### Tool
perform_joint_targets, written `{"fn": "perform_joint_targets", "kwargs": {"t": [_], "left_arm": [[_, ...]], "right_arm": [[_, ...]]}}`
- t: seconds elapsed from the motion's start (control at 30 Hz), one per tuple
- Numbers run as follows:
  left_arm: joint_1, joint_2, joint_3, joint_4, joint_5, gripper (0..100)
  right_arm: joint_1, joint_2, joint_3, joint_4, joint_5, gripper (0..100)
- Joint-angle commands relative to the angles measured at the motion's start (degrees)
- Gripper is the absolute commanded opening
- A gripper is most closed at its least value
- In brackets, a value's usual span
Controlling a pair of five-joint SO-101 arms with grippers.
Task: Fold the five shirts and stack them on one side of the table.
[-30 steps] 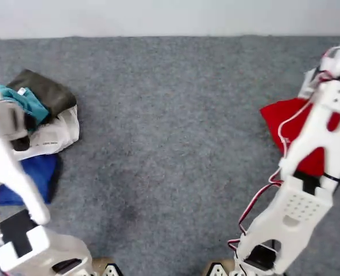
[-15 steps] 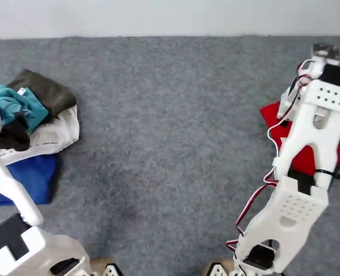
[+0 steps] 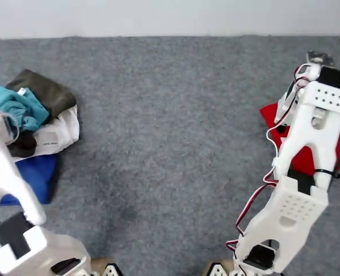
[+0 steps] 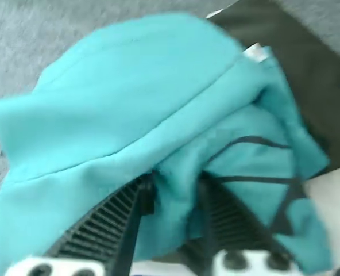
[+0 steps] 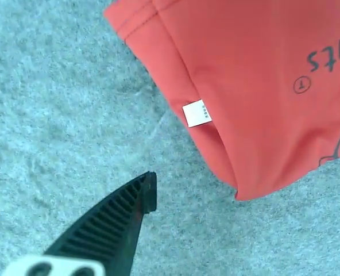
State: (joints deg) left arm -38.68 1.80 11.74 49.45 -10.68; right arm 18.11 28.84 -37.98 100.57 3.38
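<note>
Teal shirt (image 3: pixel 18 106) tops the pile at 9 o'clock on the bench (image 3: pixel 170 144) and is bunched up, not folded. Left hand (image 4: pixel 174 187) is clenched on a fold of its teal cloth. Under it lie a dark olive shirt (image 3: pixel 46 89) toward 12, a white shirt (image 3: pixel 58 135) toward 3 and a blue shirt (image 3: pixel 38 175) toward 6. Red shirt (image 3: pixel 271 118) lies apart at 3 o'clock, folded, with a small white tag (image 5: pixel 194 112). Right hand (image 5: pixel 147 192) hangs released over bare grey bench just beside the red shirt's edge, grasping nothing.
</note>
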Motion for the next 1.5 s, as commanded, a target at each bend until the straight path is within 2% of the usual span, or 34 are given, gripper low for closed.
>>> {"fn": "perform_joint_targets", "kwargs": {"t": [0.0,0.1,0.23,0.33,0.47,0.67,0.83,0.9,1.13,1.33,1.47], "left_arm": [[6.2,-2.9,-11.9,11.9,1.9,1],[13.9,-2.9,-23.9,24.5,2.0,1],[23.3,-2.8,-36.3,35.6,1.8,1],[21.2,-2.3,-39.3,37.1,1.7,1],[8.0,-2.2,-35.0,30.7,1.7,4],[-6.3,-2.1,-21.9,19.4,2.0,25],[-14.2,-2.1,-11.5,6.2,2.0,25],[-15.7,-0.9,-8.8,2.6,2.0,25],[-17.7,11.9,-10.0,-2.3,2.0,25],[-16.4,18.9,-13.8,-2.3,2.1,24],[-13.1,18.8,-14.0,-0.3,2.1,15]], "right_arm": [[-0.5,-4.9,-0.2,2.3,0.6,72.6],[-0.5,-4.9,-0.2,2.3,0.5,72.6],[-0.4,-4.9,-0.1,2.4,0.5,72.6],[-0.1,-5.0,2.1,2.4,0.7,72.6],[-0.4,-7.3,7.4,2.2,0.7,72.6],[-0.5,-10.8,8.7,2.1,0.7,72.6],[-0.5,-12.4,8.8,2.2,0.7,72.6],[-0.5,-12.8,8.8,2.2,0.7,72.6],[-0.5,-13.1,8.8,2.2,0.7,72.6],[-0.5,-13.1,8.8,2.2,0.7,72.6],[-0.5,-13.1,8.8,2.2,0.5,72.6]]}}
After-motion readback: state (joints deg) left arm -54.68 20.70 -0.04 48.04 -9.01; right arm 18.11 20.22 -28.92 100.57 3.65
